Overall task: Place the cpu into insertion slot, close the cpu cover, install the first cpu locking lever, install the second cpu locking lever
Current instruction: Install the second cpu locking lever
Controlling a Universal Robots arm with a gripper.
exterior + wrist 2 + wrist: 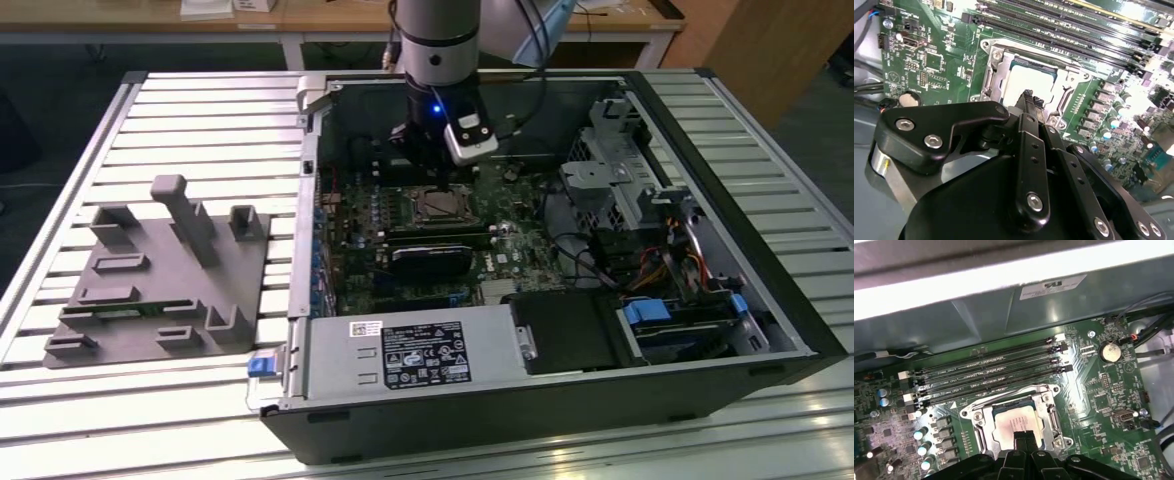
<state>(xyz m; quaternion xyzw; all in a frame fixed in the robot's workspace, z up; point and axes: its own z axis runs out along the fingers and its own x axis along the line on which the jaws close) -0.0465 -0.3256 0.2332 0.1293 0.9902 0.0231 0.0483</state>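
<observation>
- The hand (1030,96) is seen low over the socket inside the open computer case (787,330) in both wrist views; its fingertips are drawn together and nothing is clamped between them.
- The cpu (1016,421) is seated in the insertion slot (1051,412), its grey top showing through the window of the cpu cover (996,62), which is judged to be lying closed over it.
- The step in hand is judged to be the first locking lever; a sideways push and downward press beside the socket rim would be called for.
- The memory slots (989,372) are found just beside the socket on the green motherboard (1104,390).
</observation>
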